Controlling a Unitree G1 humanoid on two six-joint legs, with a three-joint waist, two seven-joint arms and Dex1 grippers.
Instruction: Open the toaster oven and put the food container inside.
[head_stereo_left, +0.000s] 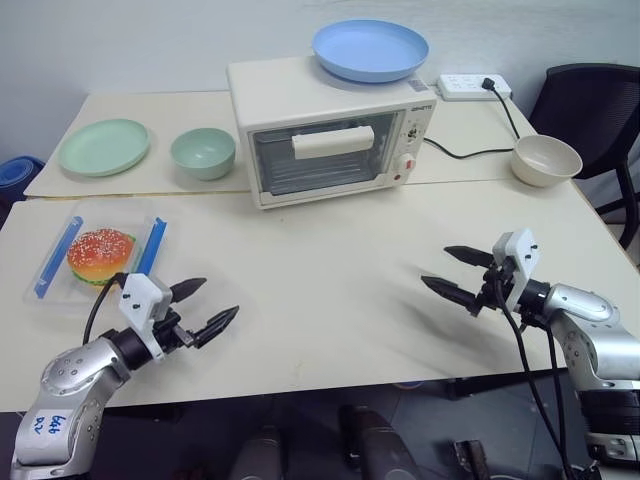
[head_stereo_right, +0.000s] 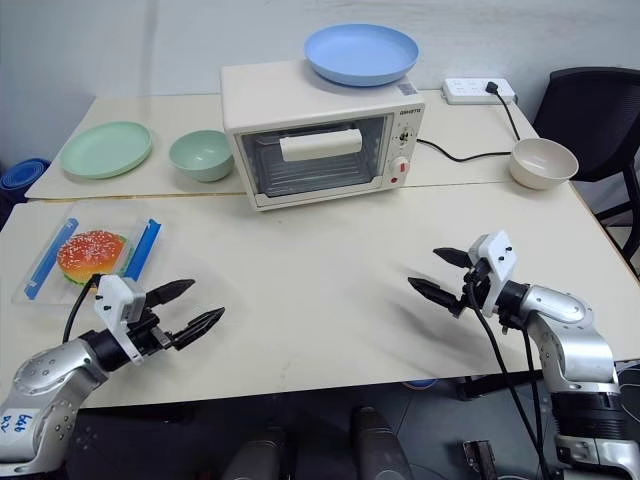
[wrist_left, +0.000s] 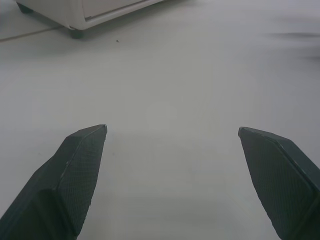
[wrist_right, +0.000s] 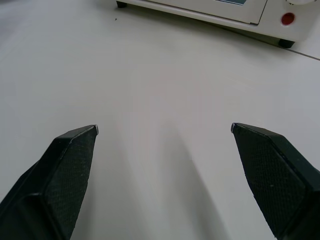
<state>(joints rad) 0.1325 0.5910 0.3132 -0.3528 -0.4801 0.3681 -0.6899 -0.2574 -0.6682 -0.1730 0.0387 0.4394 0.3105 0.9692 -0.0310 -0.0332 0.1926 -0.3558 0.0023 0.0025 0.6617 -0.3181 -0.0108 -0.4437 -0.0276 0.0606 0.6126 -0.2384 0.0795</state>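
Oven: boxy cream-white toaster oven (head_stereo_left: 325, 135), glass door closed.
Container: clear plastic burger box (head_stereo_left: 95, 255), table's left.
Left gripper (head_stereo_left: 212, 307): spread, empty.
Right gripper (head_stereo_left: 446, 272): spread, empty.

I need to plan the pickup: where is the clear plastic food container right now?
In the head views, the clear rectangular plastic food container with blue clips lies on the near table's left side, ahead of the left hand, nearer than the green bowl.

Left end effector (head_stereo_left: 212, 304), right end effector (head_stereo_left: 452, 270) spread wide.
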